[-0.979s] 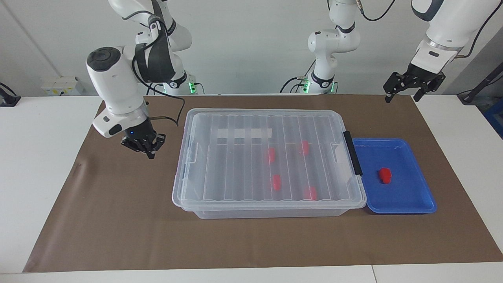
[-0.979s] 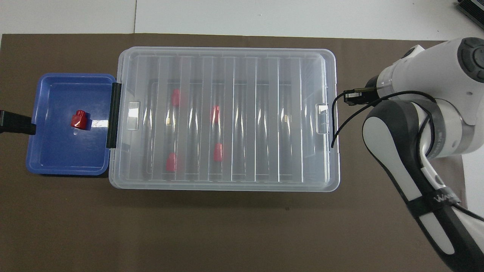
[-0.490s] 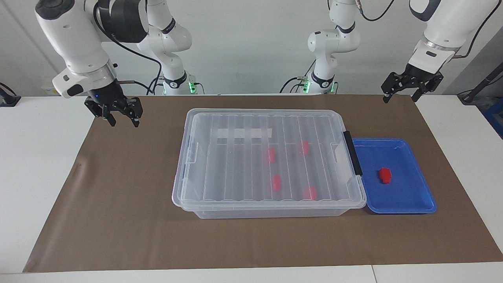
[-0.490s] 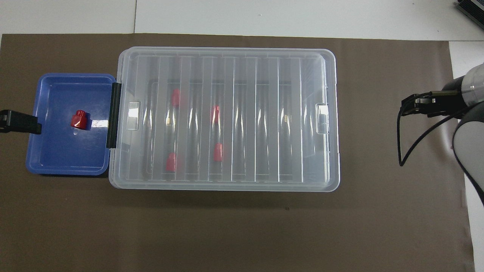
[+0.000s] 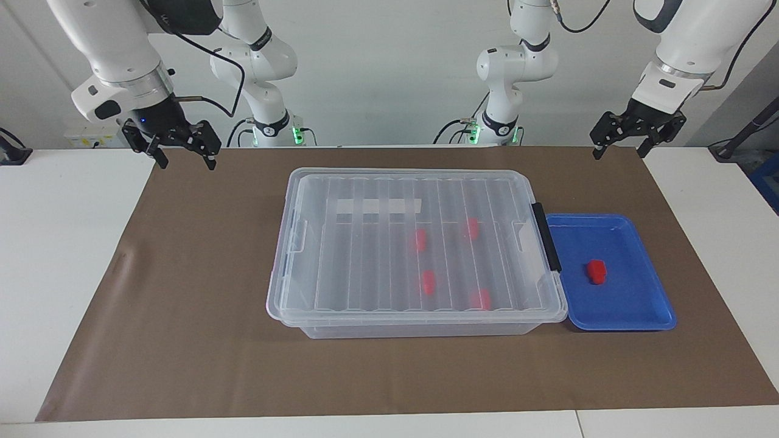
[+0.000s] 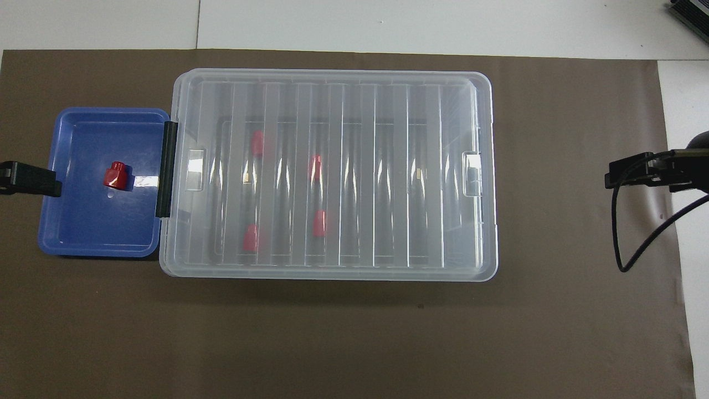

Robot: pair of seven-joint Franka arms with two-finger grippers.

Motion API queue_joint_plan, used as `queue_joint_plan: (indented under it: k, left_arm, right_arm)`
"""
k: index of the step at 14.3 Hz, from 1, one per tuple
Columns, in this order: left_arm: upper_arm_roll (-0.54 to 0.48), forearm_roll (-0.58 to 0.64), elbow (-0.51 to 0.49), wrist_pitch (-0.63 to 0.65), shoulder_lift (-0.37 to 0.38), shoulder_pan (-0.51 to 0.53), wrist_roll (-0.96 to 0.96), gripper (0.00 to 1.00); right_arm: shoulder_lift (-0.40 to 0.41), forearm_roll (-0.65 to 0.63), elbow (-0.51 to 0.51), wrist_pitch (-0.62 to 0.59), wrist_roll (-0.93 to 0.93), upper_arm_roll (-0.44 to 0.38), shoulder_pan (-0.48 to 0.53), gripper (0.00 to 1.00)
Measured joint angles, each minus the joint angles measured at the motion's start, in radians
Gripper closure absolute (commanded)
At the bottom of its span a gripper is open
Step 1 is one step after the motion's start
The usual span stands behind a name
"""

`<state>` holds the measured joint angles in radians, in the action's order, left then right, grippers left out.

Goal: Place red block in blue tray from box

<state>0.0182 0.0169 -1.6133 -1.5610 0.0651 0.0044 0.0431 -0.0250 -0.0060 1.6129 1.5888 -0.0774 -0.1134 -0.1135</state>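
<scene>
Right tool [image 5: 181,151] is hanging released over the mat, well apart from the box [image 5: 414,246]. Red block [image 5: 596,271] is sitting in the blue tray [image 5: 633,316], below and inward of the released left tool [image 5: 619,140]. Block is looking light, rigid, slick; best pinching its flat sides.

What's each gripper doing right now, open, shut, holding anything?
Left gripper: open, empty, raised over the mat's edge at its own end.
Right gripper: open, empty, raised over the mat's edge at its own end.
</scene>
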Motion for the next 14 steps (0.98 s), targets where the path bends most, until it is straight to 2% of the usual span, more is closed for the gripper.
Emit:
queue_joint_plan:
  k: [14]
  left_arm:
    - [0.0, 0.0, 0.0, -0.003, 0.0, -0.005, -0.004, 0.0]
  right_arm:
    - [-0.002, 0.0, 0.014, -0.021, -0.002, 0.0, 0.0, 0.0]
